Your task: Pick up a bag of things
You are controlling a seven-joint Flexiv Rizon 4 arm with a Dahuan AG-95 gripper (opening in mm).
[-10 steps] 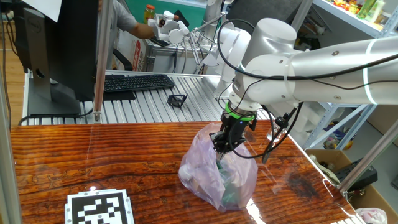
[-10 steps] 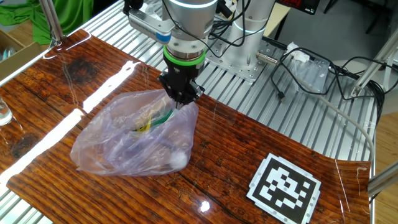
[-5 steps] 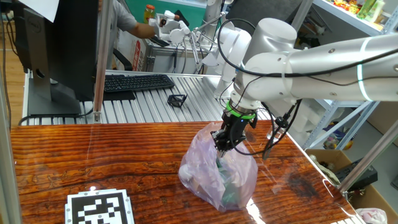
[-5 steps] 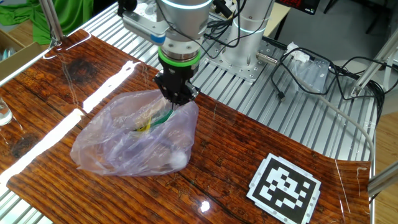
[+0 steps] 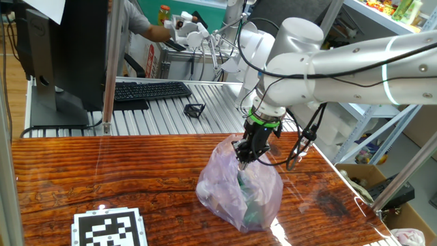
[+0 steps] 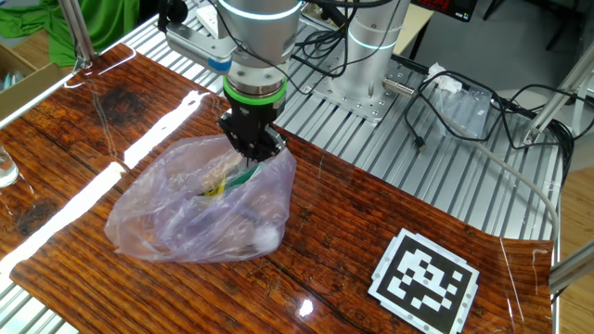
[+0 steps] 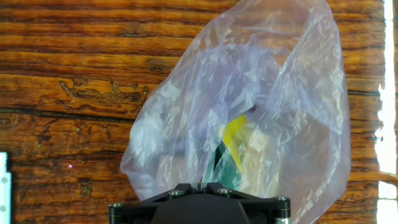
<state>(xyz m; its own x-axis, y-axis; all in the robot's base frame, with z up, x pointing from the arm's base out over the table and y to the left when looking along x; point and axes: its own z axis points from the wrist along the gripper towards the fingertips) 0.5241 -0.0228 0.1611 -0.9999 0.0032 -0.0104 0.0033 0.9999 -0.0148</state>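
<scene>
- The black two-finger claw points straight down; its fingers are closed on nothing, just above the crinkly, translucent pale pink-lilac plastic bag.
- In the hand view the finger tips are hidden behind the black claw housing; the plastic film rises right up to it.
- A green ring sits on the wrist above the claw, below the white arm.
- The bag's body rests on the dark reddish wooden tabletop, slumped and spreading below the claw.
- Green and yellow items show through the film just beside the claw; a pale rounded shape lies low in the bag.
- A black-and-white square marker tag lies flat on the tabletop, well apart from the bag.
- On the ribbed metal surface beyond the far edge of the wood stand a black keyboard and a small black clip-like object.
</scene>
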